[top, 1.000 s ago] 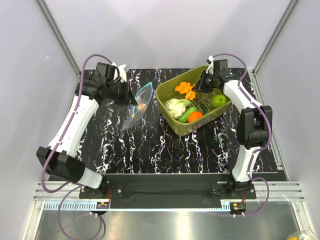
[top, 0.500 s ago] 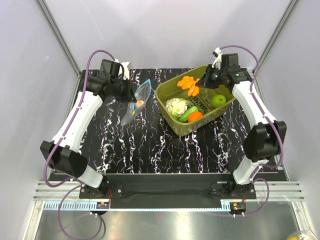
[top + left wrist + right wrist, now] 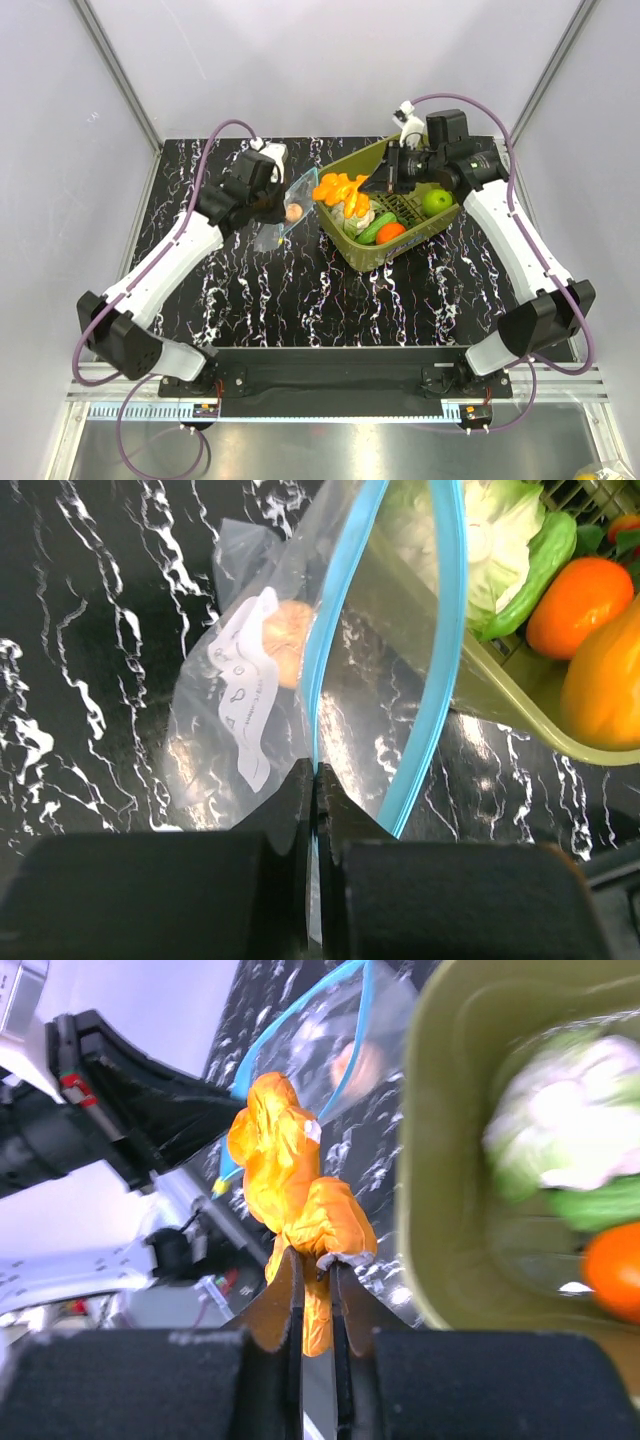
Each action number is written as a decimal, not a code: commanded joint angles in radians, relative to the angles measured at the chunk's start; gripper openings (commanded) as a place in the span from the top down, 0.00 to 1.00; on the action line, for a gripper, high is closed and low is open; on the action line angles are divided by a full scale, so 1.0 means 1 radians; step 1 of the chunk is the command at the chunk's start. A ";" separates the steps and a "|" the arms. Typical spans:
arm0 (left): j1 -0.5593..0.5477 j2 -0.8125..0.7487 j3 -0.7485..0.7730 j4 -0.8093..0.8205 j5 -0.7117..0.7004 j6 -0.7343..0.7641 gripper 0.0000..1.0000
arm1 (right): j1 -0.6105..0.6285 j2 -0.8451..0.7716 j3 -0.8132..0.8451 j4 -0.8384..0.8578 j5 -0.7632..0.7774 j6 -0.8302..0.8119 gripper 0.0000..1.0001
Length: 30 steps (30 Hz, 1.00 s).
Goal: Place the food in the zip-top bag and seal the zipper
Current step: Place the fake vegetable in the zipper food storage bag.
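Observation:
My left gripper is shut on the light-blue zipper of the clear zip-top bag and holds its mouth open beside the tub. A beige garlic bulb lies inside the bag; it also shows in the left wrist view. My right gripper is shut on the lumpy, soft orange thing and holds it in the air over the tub's left rim, close to the bag's mouth. In the right wrist view the orange thing hangs above my pinched right gripper.
The olive-green tub stands right of the bag on the black marbled table. It holds a white cauliflower, a green cucumber, an orange round fruit and a green apple. Grey walls close in the table.
My right gripper has lifted the lumpy orange thing out of the tub and carried it left toward the bag. My left gripper has barely moved with the bag, still beside the tub.

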 commanded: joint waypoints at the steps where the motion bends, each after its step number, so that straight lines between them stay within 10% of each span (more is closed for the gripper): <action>1: -0.027 -0.087 -0.036 0.118 -0.143 -0.009 1.00 | 0.039 -0.006 0.061 -0.036 -0.106 0.067 1.00; 30: -0.179 -0.220 -0.165 0.224 -0.083 -0.004 1.00 | 0.256 0.390 0.504 -0.352 0.133 0.141 1.00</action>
